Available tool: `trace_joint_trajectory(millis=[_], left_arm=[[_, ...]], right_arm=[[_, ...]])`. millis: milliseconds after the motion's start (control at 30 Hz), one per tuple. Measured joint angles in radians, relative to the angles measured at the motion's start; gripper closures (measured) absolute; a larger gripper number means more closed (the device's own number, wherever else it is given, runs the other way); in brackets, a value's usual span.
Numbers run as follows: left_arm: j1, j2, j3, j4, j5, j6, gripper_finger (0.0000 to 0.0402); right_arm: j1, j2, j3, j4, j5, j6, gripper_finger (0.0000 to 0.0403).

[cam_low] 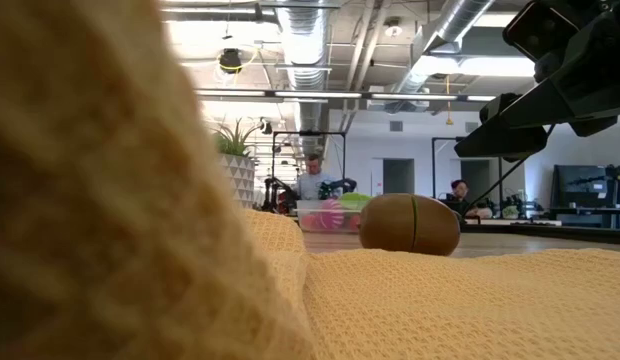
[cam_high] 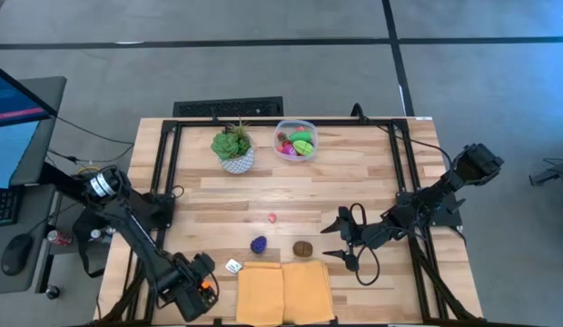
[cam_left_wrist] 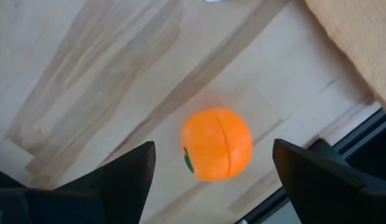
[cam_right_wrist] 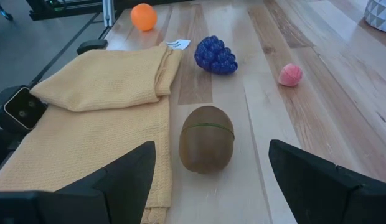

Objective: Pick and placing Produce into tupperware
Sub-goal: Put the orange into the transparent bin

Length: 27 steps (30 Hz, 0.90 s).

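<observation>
The clear tupperware (cam_high: 296, 141) stands at the table's far side with green, pink and orange produce inside. Loose produce rests on the wood: a brown kiwi (cam_right_wrist: 207, 138), purple grapes (cam_right_wrist: 216, 55), a small pink fruit (cam_right_wrist: 290, 74) and an orange (cam_left_wrist: 216, 152). My left gripper (cam_left_wrist: 213, 149) is open at the near left corner, pointing down, with a finger on either side of the orange and a gap to each. My right gripper (cam_right_wrist: 211, 148) is open, low over the table, pointing left at the kiwi (cam_high: 302, 247), which lies just ahead of its fingers.
A folded yellow cloth (cam_high: 283, 292) lies at the near edge, next to the kiwi and between the two grippers. A small white tag (cam_high: 233, 266) sits by its left corner. The plant in its white pot (cam_high: 233, 148) stands left of the tupperware. People sit in the room beyond.
</observation>
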Motion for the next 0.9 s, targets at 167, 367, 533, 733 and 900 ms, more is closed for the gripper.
trace_joint_trajectory(millis=[167, 367, 533, 733, 900], left_arm=[[0.005, 0.0, 0.0, 0.001, -0.006, -0.008, 0.0088], [0.005, 0.0, 0.0, -0.009, -0.055, -0.009, 0.0087], [0.004, 0.0, 0.0, -0.003, -0.057, -0.011, 0.0084], [0.004, 0.0, 0.0, -0.01, -0.057, -0.03, 0.0085], [0.004, 0.0, 0.0, -0.007, -0.058, -0.054, 0.0086]], right_arm=[[0.0, 0.0, 0.0, 0.0, 0.0, 0.0, 0.0067], [0.0, 0.0, 0.0, 0.0, 0.0, 0.0, 0.0067], [0.0, 0.0, 0.0, -0.001, 0.0, 0.0, 0.0067], [0.0, 0.0, 0.0, -0.001, 0.0, 0.0, 0.0067], [0.0, 0.0, 0.0, -0.001, 0.0, 0.001, 0.0067]])
